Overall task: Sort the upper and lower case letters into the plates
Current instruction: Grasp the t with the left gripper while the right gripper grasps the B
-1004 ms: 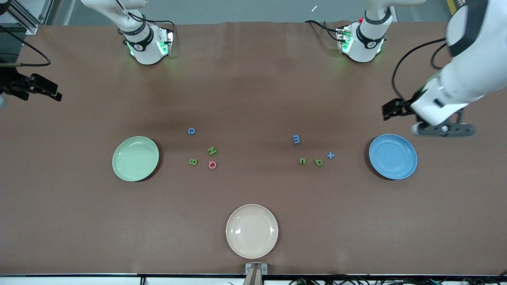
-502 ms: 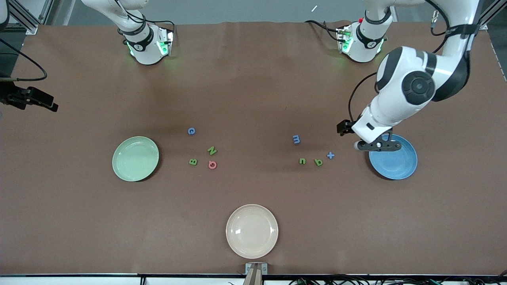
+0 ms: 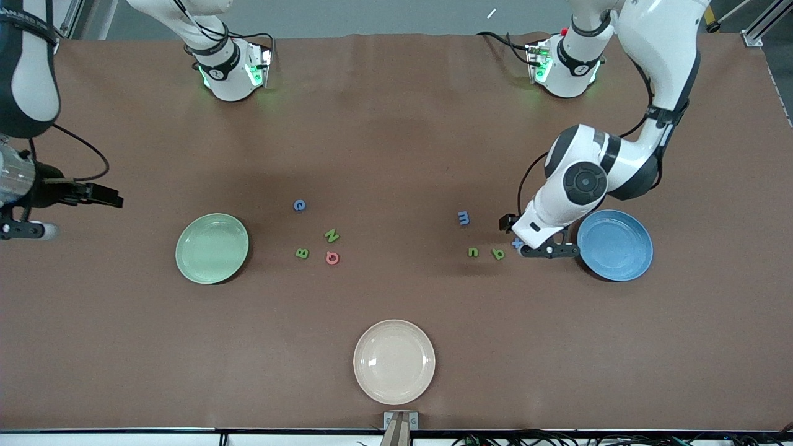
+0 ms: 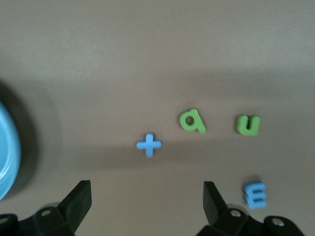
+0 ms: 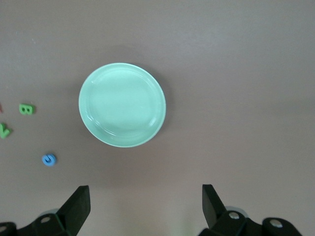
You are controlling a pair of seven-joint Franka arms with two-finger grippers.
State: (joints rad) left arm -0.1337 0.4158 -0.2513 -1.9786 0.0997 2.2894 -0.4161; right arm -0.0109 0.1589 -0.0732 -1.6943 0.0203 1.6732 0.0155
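Left wrist view showed my left gripper [image 4: 147,206], fingers apart, over the blue t [image 4: 148,145] w/ nothing held; right gripper [image 5: 145,209] was coming down, apart; next: descend, pinch t.

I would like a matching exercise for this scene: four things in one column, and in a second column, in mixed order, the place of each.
Things:
1. pink G
2. blue t
3. cream plate
4. right gripper

Places:
A. under the left gripper, beside the blue plate
B. nearest to the front camera
C. beside the green N and green B
D. up at the right arm's end, past the green plate

Pairs: 1-C, 2-A, 3-B, 4-D
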